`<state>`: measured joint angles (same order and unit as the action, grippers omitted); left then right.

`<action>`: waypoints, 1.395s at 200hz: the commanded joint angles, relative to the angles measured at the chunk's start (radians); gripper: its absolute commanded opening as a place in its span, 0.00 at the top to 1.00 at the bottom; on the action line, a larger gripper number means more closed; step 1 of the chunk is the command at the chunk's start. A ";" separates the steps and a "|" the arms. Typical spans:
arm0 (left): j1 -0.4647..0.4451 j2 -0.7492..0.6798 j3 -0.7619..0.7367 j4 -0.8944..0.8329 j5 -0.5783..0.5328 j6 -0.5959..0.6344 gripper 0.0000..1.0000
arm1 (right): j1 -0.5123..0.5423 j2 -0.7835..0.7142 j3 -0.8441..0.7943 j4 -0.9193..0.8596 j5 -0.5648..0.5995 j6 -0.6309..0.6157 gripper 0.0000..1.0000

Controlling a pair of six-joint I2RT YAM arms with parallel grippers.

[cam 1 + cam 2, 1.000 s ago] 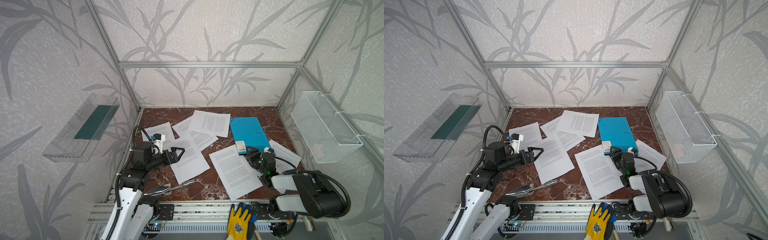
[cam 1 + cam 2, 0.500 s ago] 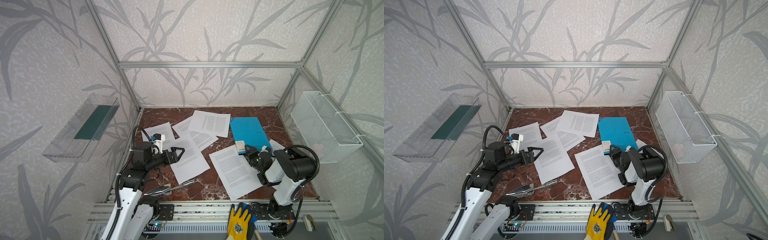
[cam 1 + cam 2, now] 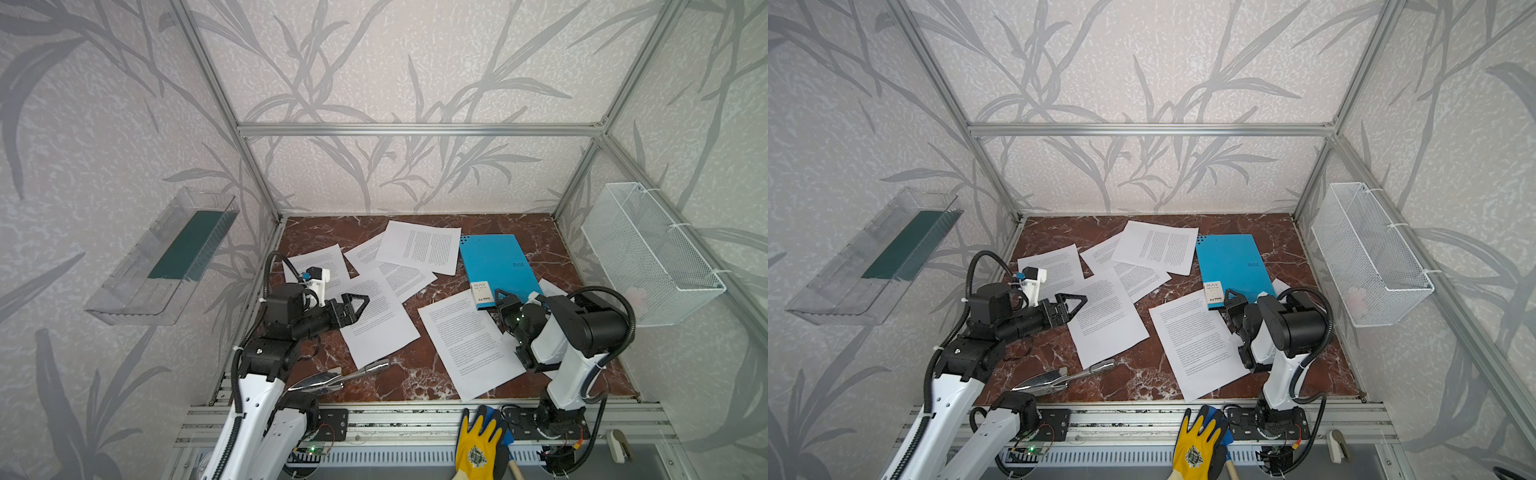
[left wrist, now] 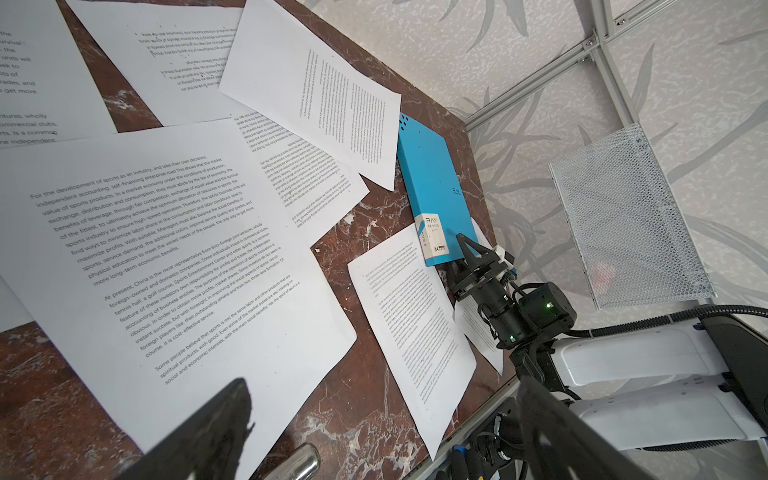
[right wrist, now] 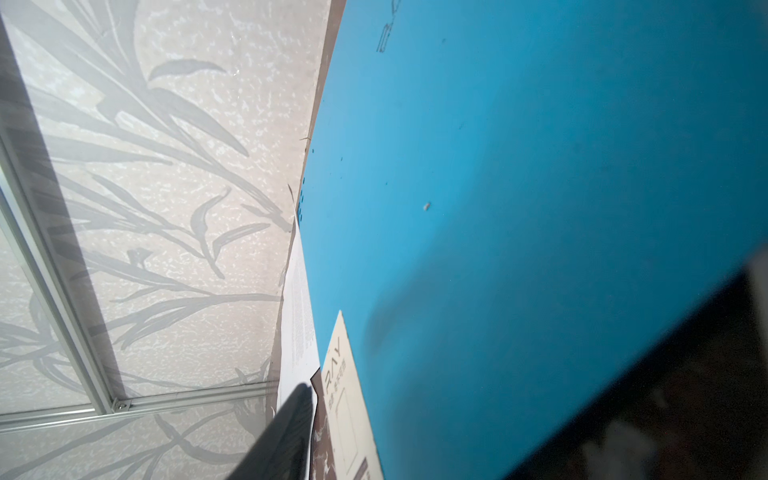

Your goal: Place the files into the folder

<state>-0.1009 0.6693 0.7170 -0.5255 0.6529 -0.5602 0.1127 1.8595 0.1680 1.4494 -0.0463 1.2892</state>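
The bright blue folder (image 3: 494,262) (image 3: 1231,262) lies closed at the back right of the marble table, white label at its near corner. Several white printed files lie loose: one (image 3: 378,320) under my left gripper, one (image 3: 469,340) in the front middle, others (image 3: 419,245) at the back. My left gripper (image 3: 358,301) (image 4: 382,436) hovers wide open and empty. My right gripper (image 3: 500,298) (image 4: 467,249) is at the folder's near edge beside the label. Its jaws stand apart with the blue cover (image 5: 519,208) between them. One finger (image 5: 286,436) shows a gap to the label.
A shiny metal tool (image 3: 336,376) lies at the front left of the table. A yellow glove (image 3: 478,444) rests on the front rail. A white wire basket (image 3: 648,253) hangs on the right wall. A clear tray (image 3: 137,291) holding a dark green slab hangs on the left wall.
The right arm's elbow has risen from low over the table to upright while its gripper stays at the folder's near edge, jaws narrowing. The left arm has not moved.
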 commanded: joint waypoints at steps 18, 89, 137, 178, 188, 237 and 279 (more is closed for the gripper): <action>0.014 0.001 -0.015 0.016 0.020 -0.004 0.01 | -0.010 -0.006 -0.005 -0.043 0.068 -0.028 0.61; 0.027 0.018 -0.020 0.030 0.035 -0.008 0.01 | -0.021 -0.125 -0.003 -0.043 0.125 -0.126 0.94; 0.037 0.025 -0.022 0.039 0.041 -0.013 0.01 | -0.021 -0.344 -0.004 -0.060 0.164 -0.193 1.00; 0.039 0.031 -0.022 0.041 0.048 -0.013 0.01 | 0.017 -0.569 0.067 -0.285 0.147 -0.398 1.00; 0.040 0.030 -0.024 0.042 0.047 -0.015 0.01 | 0.051 -0.643 0.096 -0.398 0.168 -0.492 1.00; 0.044 0.029 -0.026 0.047 0.056 -0.017 0.01 | 0.317 -0.790 0.257 -0.745 0.422 -1.009 1.00; 0.043 0.012 -0.027 0.047 0.057 -0.017 0.01 | 0.470 -0.633 0.318 -0.611 0.620 -1.304 1.00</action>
<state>-0.0624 0.7010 0.7021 -0.4927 0.6926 -0.5774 0.5072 1.1454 0.4484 0.7437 0.3656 0.2798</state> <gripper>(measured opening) 0.991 0.053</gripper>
